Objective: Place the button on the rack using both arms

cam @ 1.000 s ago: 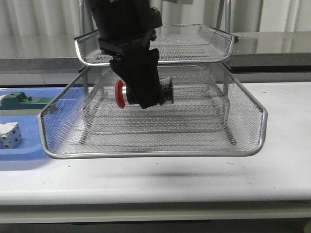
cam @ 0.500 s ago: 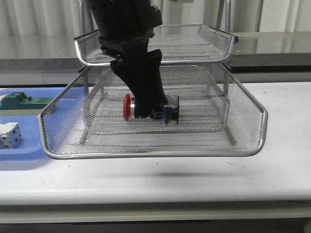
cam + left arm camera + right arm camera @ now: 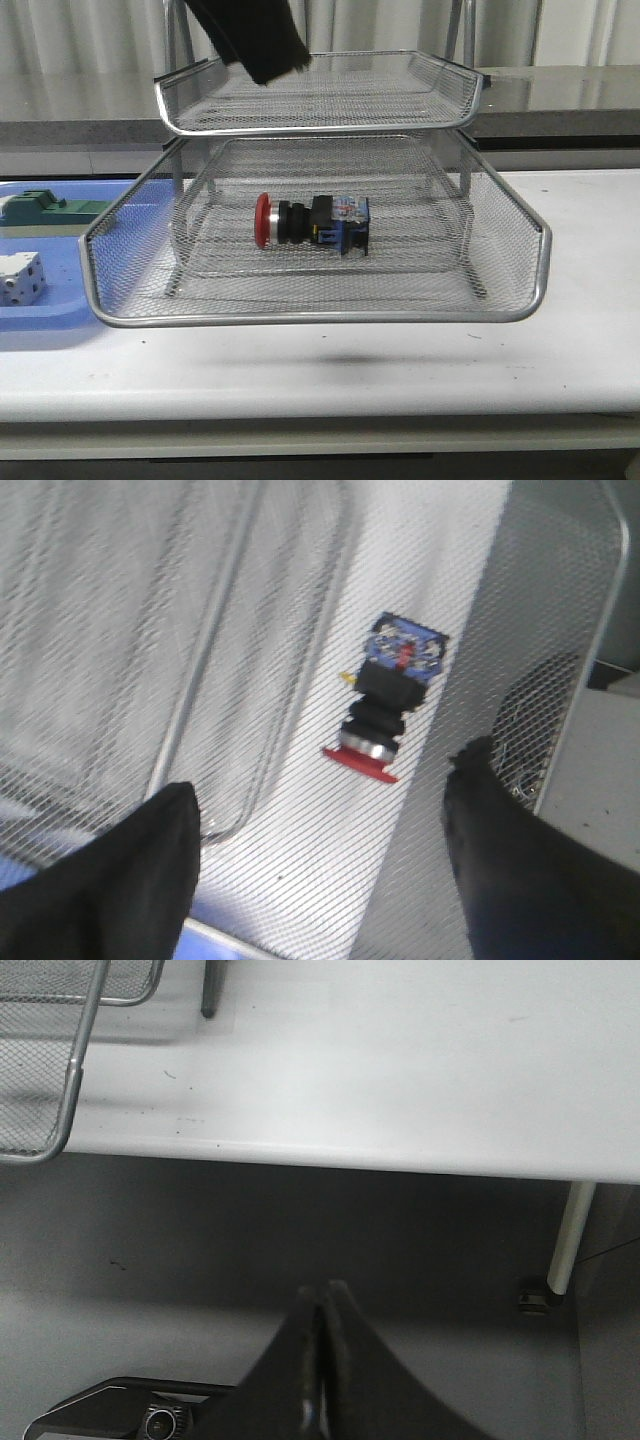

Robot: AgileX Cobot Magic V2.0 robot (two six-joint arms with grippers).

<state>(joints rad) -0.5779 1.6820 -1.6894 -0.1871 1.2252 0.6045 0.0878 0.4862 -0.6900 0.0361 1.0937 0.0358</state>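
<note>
Button [image 3: 311, 222] lies on its side on the rack's [image 3: 520, 300] lower mesh tier, red cap left, nothing touching it. No legible writing. Left gripper [image 3: 320, 865] wide open, empty, above it. Right gripper [image 3: 323, 1305] closed, empty, off the white table [image 3: 580, 360] edge.

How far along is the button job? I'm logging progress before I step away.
Placement looks done: the button lies on its side on the mesh of the rack's lower tier, nothing touching it. The left hand is open and empty above it, its fingers well apart. The right hand is shut, empty, off the table's edge. Probably only parking the arms is left.
</note>
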